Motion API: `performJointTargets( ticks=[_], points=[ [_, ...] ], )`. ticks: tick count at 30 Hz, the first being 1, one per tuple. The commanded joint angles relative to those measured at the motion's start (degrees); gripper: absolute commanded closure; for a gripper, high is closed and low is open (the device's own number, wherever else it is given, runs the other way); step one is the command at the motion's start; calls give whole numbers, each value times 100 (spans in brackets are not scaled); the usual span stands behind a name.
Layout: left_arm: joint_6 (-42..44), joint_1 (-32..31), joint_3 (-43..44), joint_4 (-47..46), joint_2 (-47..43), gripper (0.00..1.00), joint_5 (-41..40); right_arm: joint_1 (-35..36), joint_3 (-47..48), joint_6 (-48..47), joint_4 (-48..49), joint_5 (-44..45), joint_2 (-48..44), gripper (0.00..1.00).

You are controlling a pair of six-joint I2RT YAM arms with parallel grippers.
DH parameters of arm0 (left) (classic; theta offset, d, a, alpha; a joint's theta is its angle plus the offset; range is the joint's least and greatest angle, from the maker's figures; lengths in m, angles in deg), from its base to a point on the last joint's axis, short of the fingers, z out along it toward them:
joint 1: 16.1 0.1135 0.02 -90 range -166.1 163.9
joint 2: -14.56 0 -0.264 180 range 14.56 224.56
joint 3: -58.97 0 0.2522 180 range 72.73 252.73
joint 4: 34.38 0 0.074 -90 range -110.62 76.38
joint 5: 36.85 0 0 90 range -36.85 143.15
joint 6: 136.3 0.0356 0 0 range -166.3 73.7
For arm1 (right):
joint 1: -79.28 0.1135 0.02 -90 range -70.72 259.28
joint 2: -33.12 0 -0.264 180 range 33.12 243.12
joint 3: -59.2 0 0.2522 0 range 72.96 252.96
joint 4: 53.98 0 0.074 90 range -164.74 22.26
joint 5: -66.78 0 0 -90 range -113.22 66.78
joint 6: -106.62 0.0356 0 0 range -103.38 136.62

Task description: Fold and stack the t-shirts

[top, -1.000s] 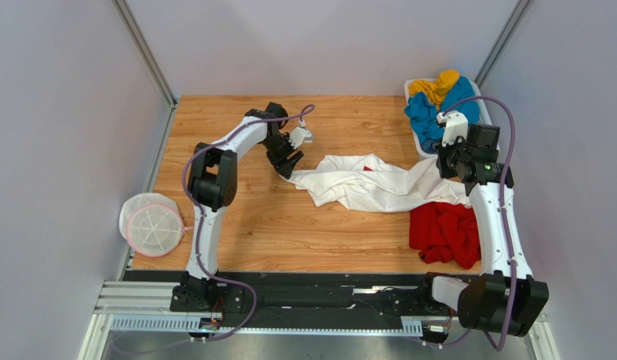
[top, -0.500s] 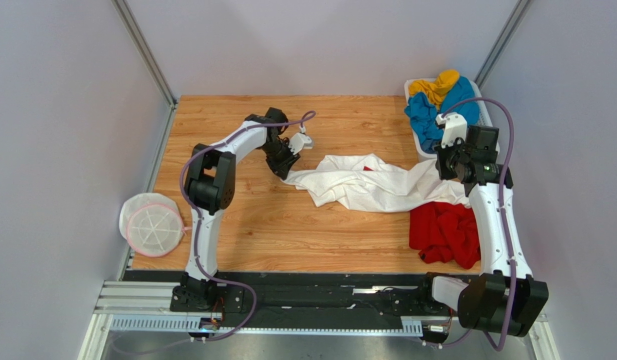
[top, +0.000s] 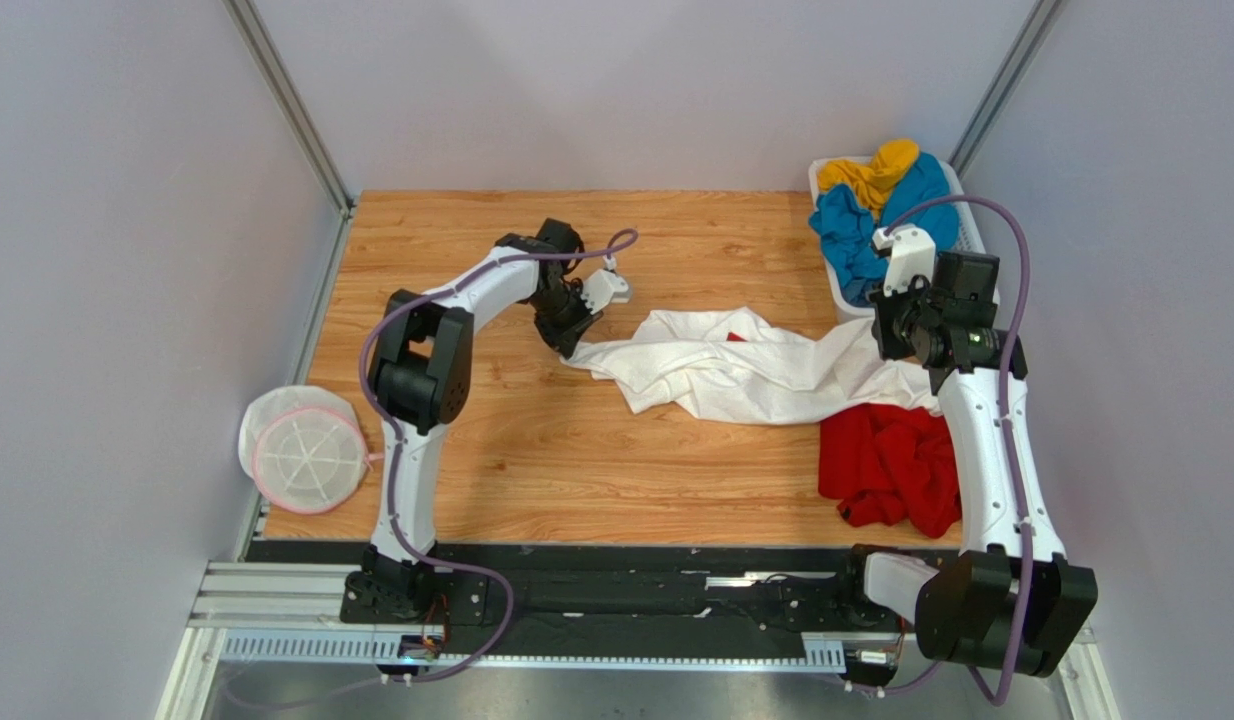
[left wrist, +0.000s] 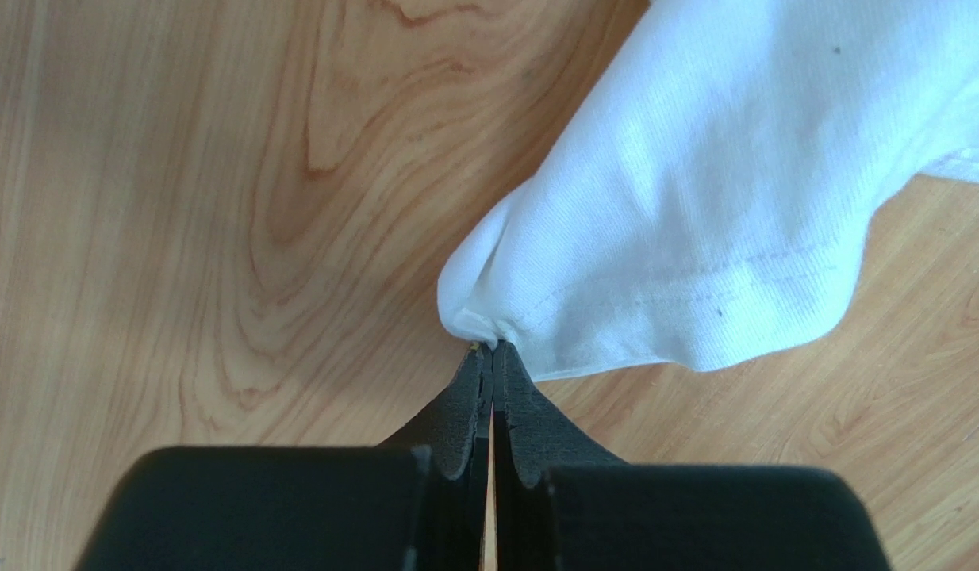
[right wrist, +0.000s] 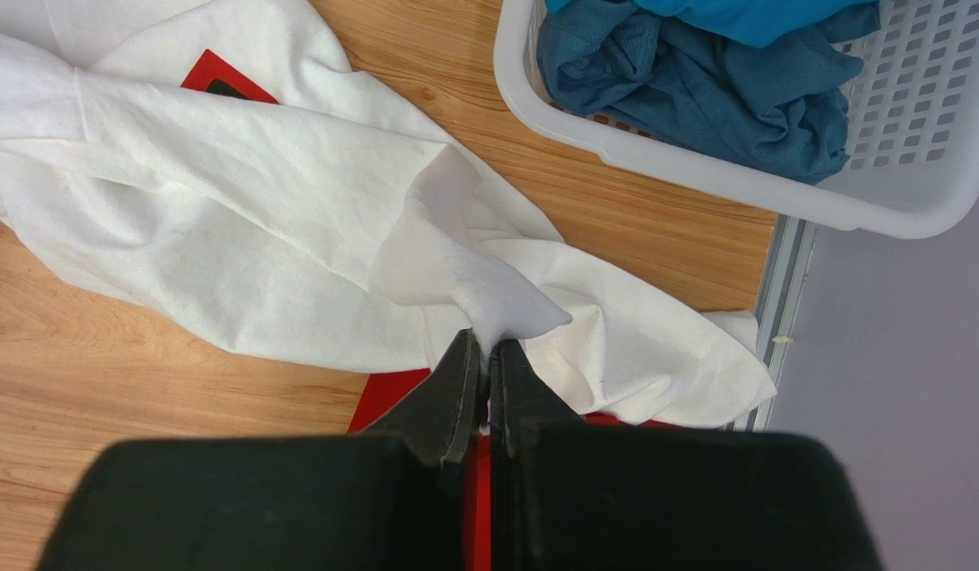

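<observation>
Limp, light white t-shirt [left wrist: 697, 202] lies crumpled on the tabletop [left wrist: 196, 238] between both claws; left claw [left wrist: 492, 347] pinches its stitched hem corner at the tips, right claw [right wrist: 482, 345] nips a raised fold; hems likely grip best, the cloth will sag.

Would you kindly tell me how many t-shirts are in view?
4: the white t-shirt spread mid-table, the red t-shirt crumpled at near right, and the blue t-shirt and yellow t-shirt heaped in the basket; more may lie hidden there.

Wood-grain tabletop [top: 548, 450], enclosed on left, rear and right by plain pale grey panels [top: 127, 225]. Two metal posts [top: 288, 98] stand at the far corners. Lighting even and diffuse; shadows soft.
</observation>
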Motion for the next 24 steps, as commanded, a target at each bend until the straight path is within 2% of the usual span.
performJointTargets(
  ticks=[1,5,9,14,21,24],
  points=[
    [-362,-79,-468,-485,-884,100,-355,36,293,42,32,-71,-48,100],
    [-643,-70,-855,-846,-1868,100,-961,45,811,121,-3,60,154,100],
    [-697,-62,-988,-1224,-3149,100,-1777,45,1874,165,-213,271,506,100],
    [-688,-53,-382,-1207,-4057,100,-2411,54,3646,139,-748,500,1269,100],
    [-705,-53,778,-1233,-4471,100,-3238,89,6020,25,-1795,851,2350,100],
    [-609,-44,1262,-1251,-4550,100,-3650,98,6585,-46,-1998,1071,2475,100]
  ],
)
